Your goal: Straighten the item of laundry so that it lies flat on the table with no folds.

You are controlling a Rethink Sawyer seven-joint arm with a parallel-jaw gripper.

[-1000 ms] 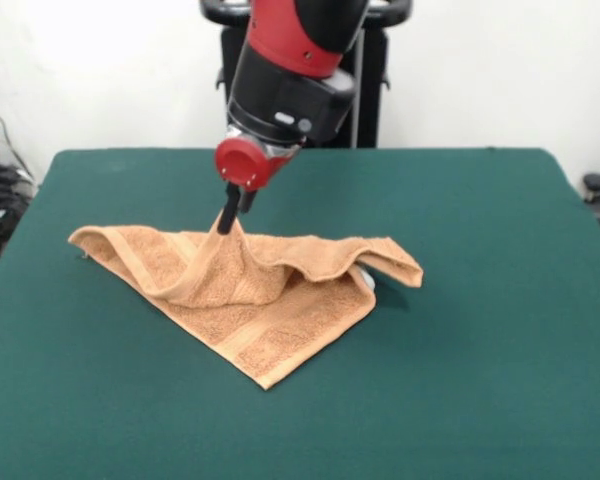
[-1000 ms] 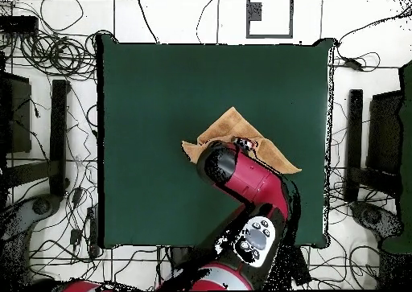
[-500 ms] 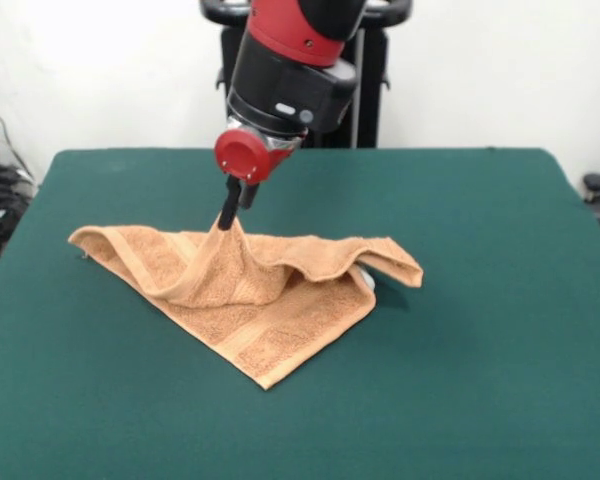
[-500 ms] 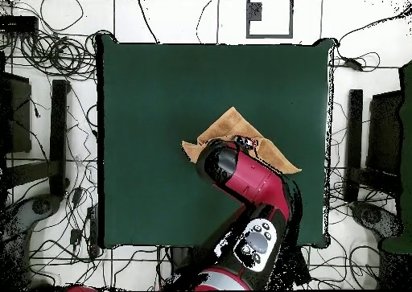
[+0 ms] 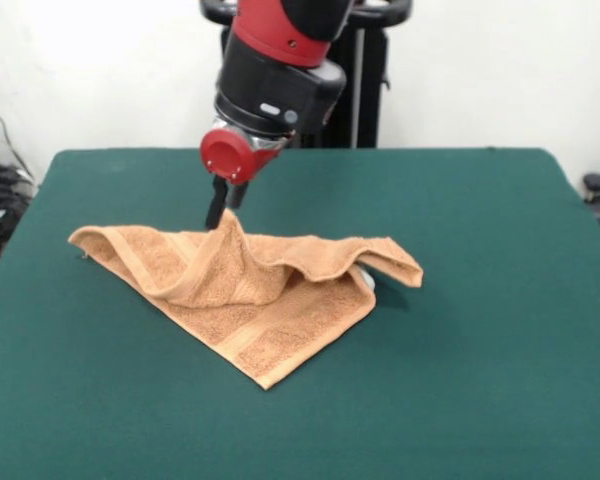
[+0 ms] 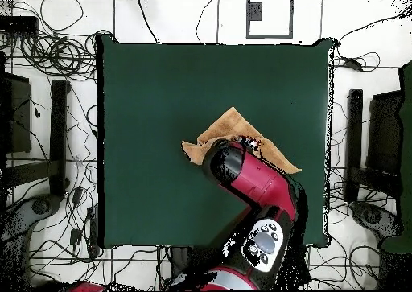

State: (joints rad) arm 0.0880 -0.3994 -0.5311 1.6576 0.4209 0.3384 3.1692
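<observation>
The orange-tan towel lies crumpled on the green table, left of centre. It forms a rough triangle with a raised ridge along its far edge and a peak in the middle. My gripper hangs from the red and black arm right at that peak, on its left side. It does not grip the cloth. In the overhead view the arm covers the gripper and part of the towel.
The towel's right corner is folded over and lifted off the table. Cables and stands lie on the floor around the table. The robot's pedestal stands behind the far edge.
The arm and gripper have shifted a little to the left and up in the front view. The towel's peak has stayed in place, and the rest of the towel has not moved.
</observation>
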